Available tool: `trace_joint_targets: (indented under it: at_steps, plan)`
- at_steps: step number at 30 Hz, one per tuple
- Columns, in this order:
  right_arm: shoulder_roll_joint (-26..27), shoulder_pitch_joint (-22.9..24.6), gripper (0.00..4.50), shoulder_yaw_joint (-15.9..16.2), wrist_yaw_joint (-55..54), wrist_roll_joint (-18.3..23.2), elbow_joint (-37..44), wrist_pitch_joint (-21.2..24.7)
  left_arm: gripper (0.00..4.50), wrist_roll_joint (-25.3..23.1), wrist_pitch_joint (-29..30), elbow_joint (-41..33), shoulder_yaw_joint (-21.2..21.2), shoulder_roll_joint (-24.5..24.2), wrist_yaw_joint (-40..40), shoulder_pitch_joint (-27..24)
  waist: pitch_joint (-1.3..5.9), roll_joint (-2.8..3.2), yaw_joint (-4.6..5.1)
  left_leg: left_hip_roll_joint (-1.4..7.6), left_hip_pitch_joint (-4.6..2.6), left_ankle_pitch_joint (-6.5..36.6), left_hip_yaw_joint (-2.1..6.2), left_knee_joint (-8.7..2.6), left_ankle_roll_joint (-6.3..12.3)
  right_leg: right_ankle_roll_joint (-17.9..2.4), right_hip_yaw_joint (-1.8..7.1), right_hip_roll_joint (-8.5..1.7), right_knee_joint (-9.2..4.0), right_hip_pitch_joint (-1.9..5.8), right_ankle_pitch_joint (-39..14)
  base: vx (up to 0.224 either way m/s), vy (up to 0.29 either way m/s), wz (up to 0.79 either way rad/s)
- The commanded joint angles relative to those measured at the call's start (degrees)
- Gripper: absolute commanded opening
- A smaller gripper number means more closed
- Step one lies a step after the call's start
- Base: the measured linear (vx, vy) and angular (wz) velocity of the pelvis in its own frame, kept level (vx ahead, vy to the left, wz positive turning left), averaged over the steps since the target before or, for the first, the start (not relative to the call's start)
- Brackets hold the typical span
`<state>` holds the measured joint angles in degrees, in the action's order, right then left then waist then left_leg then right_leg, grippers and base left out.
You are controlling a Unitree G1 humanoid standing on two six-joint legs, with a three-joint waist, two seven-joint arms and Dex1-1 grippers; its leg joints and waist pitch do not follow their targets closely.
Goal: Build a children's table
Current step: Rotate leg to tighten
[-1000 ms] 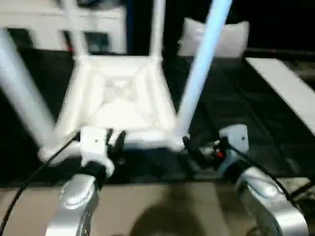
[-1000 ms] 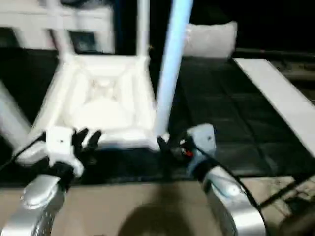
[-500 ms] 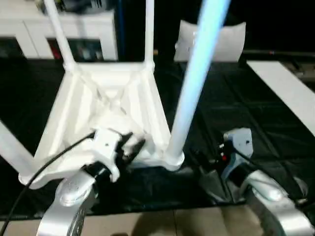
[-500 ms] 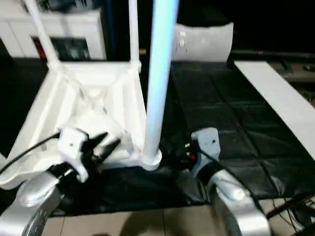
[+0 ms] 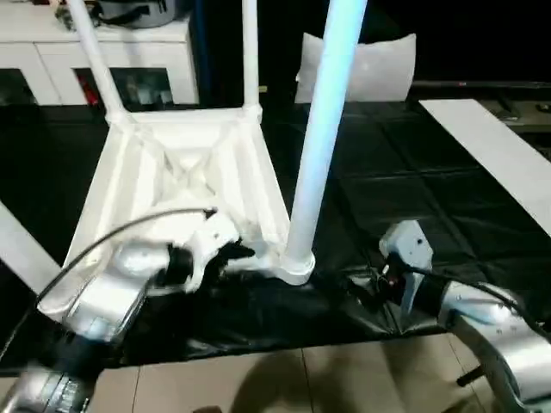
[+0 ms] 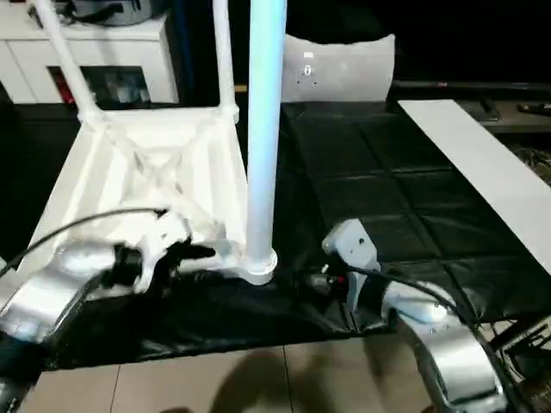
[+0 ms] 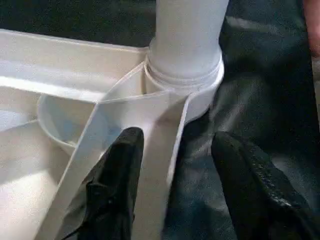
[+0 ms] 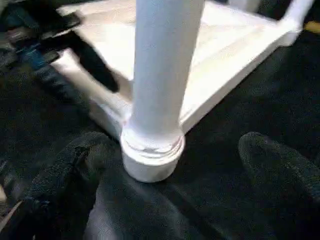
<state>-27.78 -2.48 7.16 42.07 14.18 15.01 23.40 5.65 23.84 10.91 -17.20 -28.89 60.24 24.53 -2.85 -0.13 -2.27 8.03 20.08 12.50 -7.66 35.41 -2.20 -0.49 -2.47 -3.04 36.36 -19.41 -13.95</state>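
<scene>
The children's table (image 5: 185,172) lies upside down on a black mat, ribbed underside up. Its white legs stand in the corner sockets, the nearest one (image 5: 323,129) at the near right corner. My left gripper (image 5: 234,255) is at the near rim beside that corner. In the left wrist view the left gripper (image 7: 177,142) is open and straddles the rim wall, with a gap at the outer finger (image 7: 250,190). My right gripper (image 5: 357,284) hovers above the mat just right of that leg's socket (image 8: 152,150). Its fingers (image 8: 280,170) are spread wide and open, touching nothing.
A white cabinet (image 5: 103,52) stands at the back left. A white cushion-like pack (image 5: 379,69) lies behind the table and a long white board (image 5: 491,151) along the right. The black mat (image 5: 405,181) ends at tan floor (image 5: 301,379) near me.
The view has tilted and shifted. My left gripper has moved right along the near rim toward the corner leg and its fingers have spread wider. The right gripper stays open beside the socket.
</scene>
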Motion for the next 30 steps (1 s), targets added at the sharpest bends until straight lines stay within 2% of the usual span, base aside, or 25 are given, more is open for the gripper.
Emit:
trace_joint_targets:
  at_steps: [1,2,3,5,6,7,9,10,12,13,15,16,20,22,24,26,27,30]
  plan:
    - [-0.7,-0.7,4.5,-0.1,1.5,0.5,-0.5,-0.4,1.85,-1.1,-0.1,3.1,-1.3,-0.5,2.0,2.2,2.85,0.45,-0.25,4.85,0.05,9.5,1.59,-5.32,0.84,-12.9,3.3,-5.98,-4.72,1.26,-5.9,0.0,0.0,0.0]
    - [-0.7,-0.7,4.5,-0.1,1.6,0.5,-0.5,-0.4,1.85,-1.1,-0.2,3.3,-1.3,-0.5,2.0,2.3,2.95,0.36,-0.23,4.92,0.11,8.5,1.57,-5.25,1.21,-13.3,3.23,-5.94,-4.43,1.27,-3.4,0.0,0.0,0.0]
    - [-1.0,-0.7,4.5,0.1,1.9,0.4,-0.7,-0.5,1.59,-1.2,-0.1,4.3,-1.8,-0.8,2.4,2.9,3.2,0.19,-0.21,4.91,0.27,5.7,1.42,-5.03,2.21,-14.1,3.14,-5.92,-3.94,1.38,1.5,0.0,0.0,0.0]
    - [-1.2,-1.0,4.5,0.3,2.1,0.4,-1.1,-0.7,1.58,-1.4,-1.5,6.3,-2.0,-0.8,2.9,3.8,3.38,0.28,-0.26,4.89,0.29,3.5,1.21,-4.71,3.75,-15.3,3.04,-6.04,-3.63,1.35,5.6,0.0,0.0,0.0]
    - [-1.2,-1.0,4.5,0.3,2.1,0.4,-1.1,-0.7,1.47,-1.4,-1.5,6.3,-2.0,-0.8,2.9,3.8,3.31,0.28,-0.27,4.87,0.31,3.4,1.13,-4.68,4.18,-15.7,3.04,-6.02,-3.68,1.27,6.1,0.0,0.0,0.0]
    - [-0.9,-1.3,4.5,0.6,2.1,0.5,-1.4,-0.6,1.3,-1.7,-2.4,7.8,-2.0,-0.9,3.5,4.2,3.33,0.39,-0.31,4.96,0.35,3.7,1.04,-4.6,4.85,-16.2,3.0,-6.15,-3.73,1.29,6.0,0.0,0.0,0.0]
    - [-0.8,-1.5,4.5,0.7,2.1,0.5,-1.8,-0.6,1.12,-1.6,-2.8,8.5,-1.7,-0.8,3.7,4.4,3.13,0.31,-0.37,5.06,0.31,4.9,0.98,-4.73,4.82,-16.5,2.98,-6.2,-3.89,1.15,4.0,0.0,0.0,0.0]
    - [-0.5,-1.8,4.5,0.7,2.3,0.4,-2.3,-0.8,1.12,-1.4,-3.4,9.3,-1.4,-0.8,4.3,4.7,3.04,0.06,-0.4,5.14,0.27,5.8,0.94,-4.83,4.66,-16.5,2.98,-6.23,-4.04,1.12,2.7,0.0,0.0,0.0]
    - [-0.4,-2.0,4.5,0.7,2.3,0.2,-2.6,-0.9,1.02,-1.3,-3.5,9.2,-1.3,-0.8,4.6,4.7,2.77,0.23,-0.52,5.22,0.11,8.6,0.89,-5.06,3.56,-16.3,3.01,-6.29,-4.38,0.96,-2.2,0.0,0.0,0.0]
    - [-0.2,-2.3,4.5,0.7,2.3,0.1,-3.0,-1.0,0.88,-0.9,-3.6,9.0,-1.1,-0.8,4.8,4.6,2.6,-0.09,-0.53,5.35,0.06,10.6,0.78,-5.28,2.52,-15.7,3.11,-6.3,-4.65,0.81,-5.5,0.0,0.0,0.0]
    - [-0.2,-2.5,4.5,0.7,2.3,0.0,-3.2,-1.1,0.78,-0.8,-3.8,9.0,-1.0,-0.7,4.8,4.6,2.53,0.08,-0.71,5.41,-0.03,11.5,0.72,-5.37,1.8,-15.1,3.18,-6.39,-4.81,0.66,-7.7,0.0,0.0,0.0]
    - [-0.2,-2.7,4.5,0.7,2.4,-0.1,-3.4,-1.2,0.59,-0.7,-4.1,8.9,-1.0,-0.7,4.7,4.5,2.52,-0.03,-0.74,5.43,0.0,11.5,0.68,-5.41,1.67,-14.8,3.21,-6.38,-4.87,0.66,-8.0,0.0,0.0,0.0]
    - [0.1,-4.1,4.5,0.7,2.7,-0.1,-4.9,-1.5,0.38,-1.0,-6.1,8.4,-1.1,-1.0,5.4,4.1,2.57,0.02,-0.9,5.43,0.1,10.5,0.61,-5.47,1.51,-14.4,3.22,-6.37,-4.76,0.51,-6.9,0.0,0.0,0.0]
    - [0.6,-5.2,4.5,0.8,3.3,0.2,-6.6,-2.2,0.07,-1.2,-8.7,8.4,-1.4,-1.4,6.2,3.6,2.73,0.03,-1.01,5.49,0.18,9.8,0.58,-5.42,1.69,-14.4,3.25,-6.41,-4.6,0.55,-5.3,0.0,0.0,0.0]
    - [1.3,-6.3,4.5,0.6,4.1,0.8,-8.4,-3.0,0.03,-1.2,-9.7,8.2,-1.4,-1.5,6.8,3.5,3.0,-0.11,-1.05,5.38,0.37,7.6,0.5,-5.17,2.42,-14.9,3.18,-6.42,-4.26,0.68,-1.9,0.0,0.0,0.0]
    - [1.9,-7.8,4.5,0.4,6.0,1.9,-10.8,-4.2,0.01,-1.5,-10.7,7.9,-1.8,-2.1,7.8,3.3,3.42,0.07,-0.97,5.24,0.61,4.2,0.41,-4.8,3.39,-15.4,3.06,-6.31,-3.61,0.83,3.3,0.0,0.0,0.0]
    - [2.3,-8.9,4.5,0.4,8.1,2.9,-12.8,-5.3,0.01,-1.5,-11.3,7.6,-2.2,-2.6,8.9,3.0,3.56,0.02,-0.94,5.21,0.67,2.8,0.36,-4.59,4.44,-15.9,2.98,-6.29,-3.38,0.81,6.2,0.0,0.0,0.0]
    - [2.6,-10.7,4.5,0.5,11.7,4.5,-15.6,-6.6,0.01,-1.4,-11.9,7.2,-2.7,-3.2,10.5,2.7,3.47,0.14,-0.87,5.24,0.65,3.0,0.21,-4.46,5.72,-17.2,2.88,-6.24,-3.25,0.74,8.1,0.0,0.0,0.0]
